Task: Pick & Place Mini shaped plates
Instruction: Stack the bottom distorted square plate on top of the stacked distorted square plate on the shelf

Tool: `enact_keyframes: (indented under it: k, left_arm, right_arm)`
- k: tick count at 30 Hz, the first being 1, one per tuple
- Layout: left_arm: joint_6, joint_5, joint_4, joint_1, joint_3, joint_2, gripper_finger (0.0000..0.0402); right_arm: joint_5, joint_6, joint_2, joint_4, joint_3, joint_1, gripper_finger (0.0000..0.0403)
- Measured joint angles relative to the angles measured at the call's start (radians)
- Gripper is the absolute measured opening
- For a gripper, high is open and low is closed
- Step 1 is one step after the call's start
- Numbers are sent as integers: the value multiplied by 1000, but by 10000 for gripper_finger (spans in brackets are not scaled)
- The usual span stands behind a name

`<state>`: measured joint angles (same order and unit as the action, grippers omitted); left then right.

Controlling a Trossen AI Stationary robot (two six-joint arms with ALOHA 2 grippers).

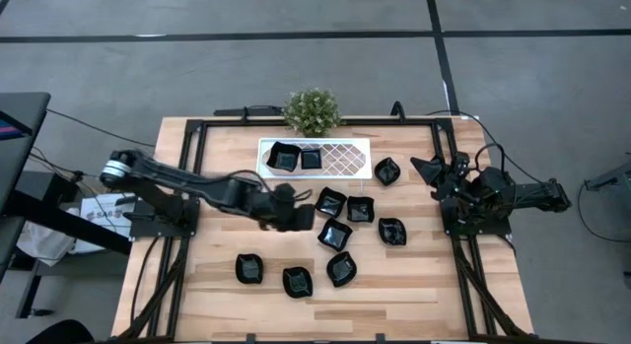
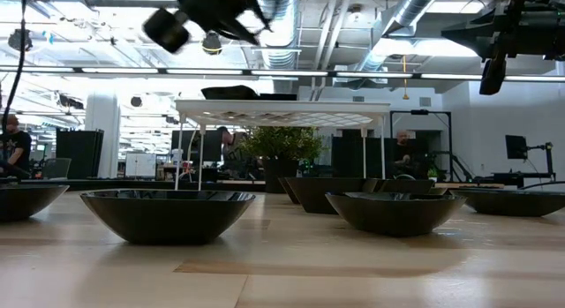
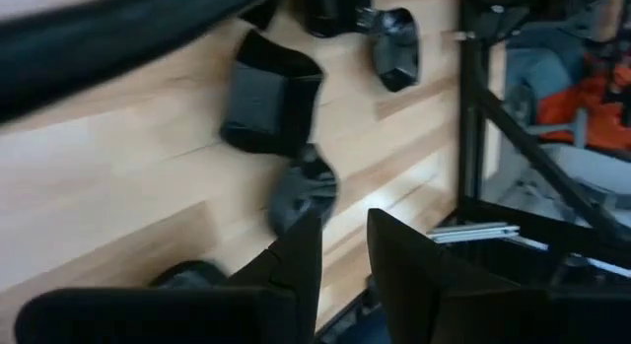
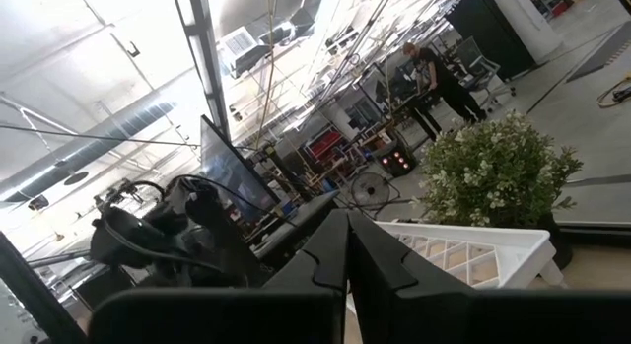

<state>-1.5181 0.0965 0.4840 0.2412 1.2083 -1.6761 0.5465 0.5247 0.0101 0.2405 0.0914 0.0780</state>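
Several glossy black mini plates lie on the wooden table, among them one, another and a third. Two more plates sit in the white lattice tray at the far middle. My left gripper hangs open above the table's middle, slanting down, nothing between its fingers. A small plate lies just beyond its fingertips, with a squarer one farther off. My right gripper is shut and parked at the table's right side.
A small potted plant stands behind the tray at the far edge. Black frame rails run along the table's left and right sides. Bare wood shows at the near left and near right.
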Motion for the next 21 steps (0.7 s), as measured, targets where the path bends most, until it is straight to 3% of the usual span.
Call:
enact_keyframes:
  k: [7,21]
  left_arm:
    - [21,-67,-214,-14,0,-150,85]
    - [-28,8,-234,-20,0,-310,85]
  right_arm:
    - [0,0,0,0,0,0,0]
    - [0,0,0,-1,0,0,0]
